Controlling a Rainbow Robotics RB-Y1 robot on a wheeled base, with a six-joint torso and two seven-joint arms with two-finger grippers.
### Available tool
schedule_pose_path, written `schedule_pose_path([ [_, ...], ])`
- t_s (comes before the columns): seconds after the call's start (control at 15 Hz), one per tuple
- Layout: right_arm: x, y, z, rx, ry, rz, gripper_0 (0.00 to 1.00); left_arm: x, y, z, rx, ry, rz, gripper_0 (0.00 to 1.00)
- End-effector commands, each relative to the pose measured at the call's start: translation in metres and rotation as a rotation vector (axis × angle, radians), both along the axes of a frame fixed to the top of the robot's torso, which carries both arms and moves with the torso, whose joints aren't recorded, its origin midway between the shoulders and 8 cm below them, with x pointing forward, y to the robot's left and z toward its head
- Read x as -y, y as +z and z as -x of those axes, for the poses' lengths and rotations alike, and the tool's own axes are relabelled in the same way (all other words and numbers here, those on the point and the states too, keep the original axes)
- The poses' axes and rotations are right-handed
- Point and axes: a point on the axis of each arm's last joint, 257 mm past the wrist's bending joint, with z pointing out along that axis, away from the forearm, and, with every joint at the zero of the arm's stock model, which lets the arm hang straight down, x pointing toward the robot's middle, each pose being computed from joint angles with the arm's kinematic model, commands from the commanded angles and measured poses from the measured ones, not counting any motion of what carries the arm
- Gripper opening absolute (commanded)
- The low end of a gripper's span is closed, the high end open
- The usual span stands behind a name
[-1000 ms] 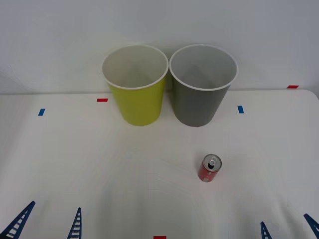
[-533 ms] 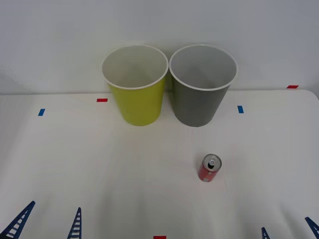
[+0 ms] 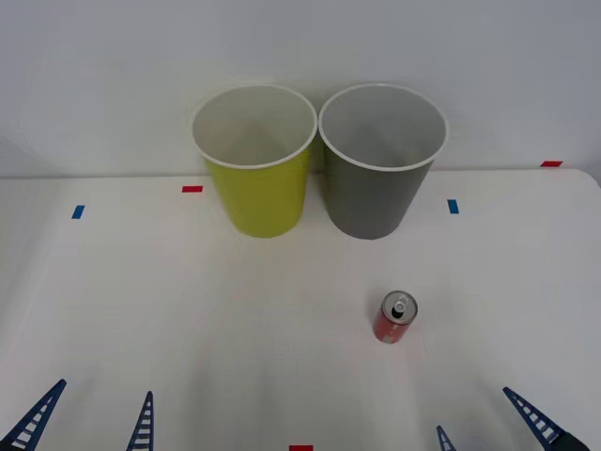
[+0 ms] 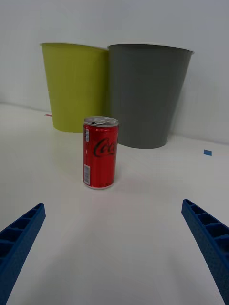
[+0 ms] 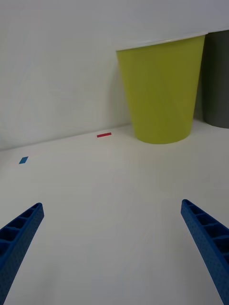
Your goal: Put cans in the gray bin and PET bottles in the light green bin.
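A red can [image 3: 395, 318] stands upright on the white table [image 3: 141, 301], near the gray bin [image 3: 380, 164]; the light green bin [image 3: 255, 164] sits just left. The right gripper [image 3: 488, 427] moves toward the can and the left gripper [image 3: 89, 423] waits at the near edge, both with fingers spread, grasping nothing.

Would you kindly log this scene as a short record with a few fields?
can: red can upright on the table, nearer the robot than the gray bin
bins: light green bin beside the gray bin, at the table's far side
left gripper: open, raised at the near edge
right gripper: open, facing the can
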Motion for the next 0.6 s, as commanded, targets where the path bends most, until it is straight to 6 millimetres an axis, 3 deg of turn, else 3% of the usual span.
schedule_pose_path([
  [0.07, -0.015, -0.011, -0.033, 0.014, 0.006, 0.009, 1.0, 0.0, 0.0, 0.0, 0.0, 0.0, 0.0, 1.0],
  [0.2, -0.023, -0.006, -0.063, 0.026, 0.005, 0.018, 1.0, 0.0, 0.0, 0.0, 0.0, 0.0, 0.0, 1.0],
  [0.6, -0.043, 0.001, -0.09, 0.037, -0.021, -0.024, 1.0, 0.0, 0.0, 0.0, 0.0, 0.0, 0.0, 1.0],
])
